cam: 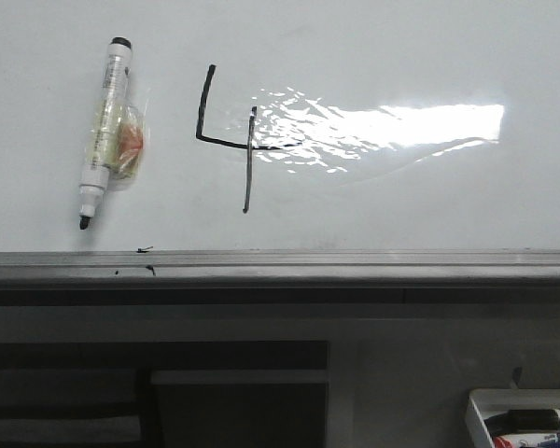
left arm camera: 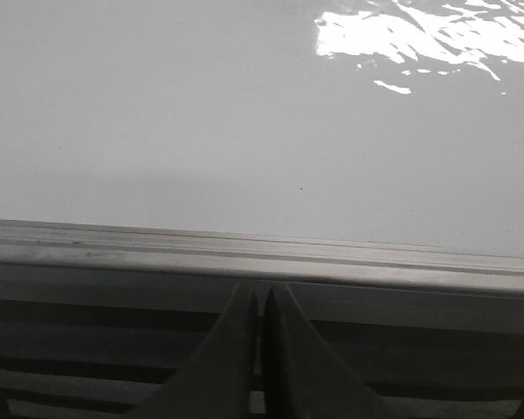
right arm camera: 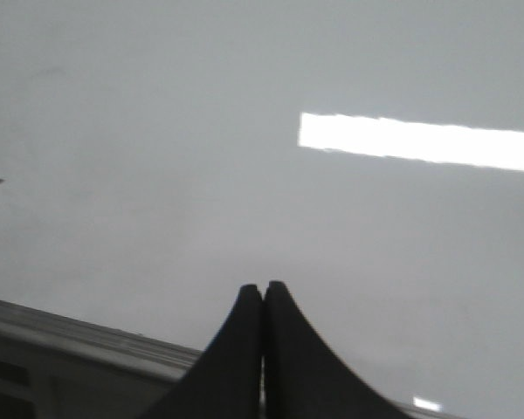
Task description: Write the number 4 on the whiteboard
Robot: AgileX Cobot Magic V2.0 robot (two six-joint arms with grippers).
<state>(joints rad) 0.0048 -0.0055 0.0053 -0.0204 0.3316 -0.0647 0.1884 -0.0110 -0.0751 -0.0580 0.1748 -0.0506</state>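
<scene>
Jaws of both grippers are seen pressed together, tip against tip, with nothing held between them: the left gripper (left arm camera: pixel 260 297) is poised over the grey edge rail (left arm camera: pixel 262 257) of the whiteboard (left arm camera: pixel 157 113), and the right gripper (right arm camera: pixel 263 292) is poised over plain white board surface, just inside the rail. In the front view, neither arm is seen. The number 4 (cam: pixel 235 140) is drawn in thin black line left of centre on the whiteboard, its horizontal stroke reaching into the bright glare patch (cam: pixel 392 126). A capless marker (cam: pixel 105 126) is lying flat on the board, left of the 4 and apart from it, tip toward the rail. A white tray (cam: pixel 523 420) of markers is noted at the lower right, off the board.
</scene>
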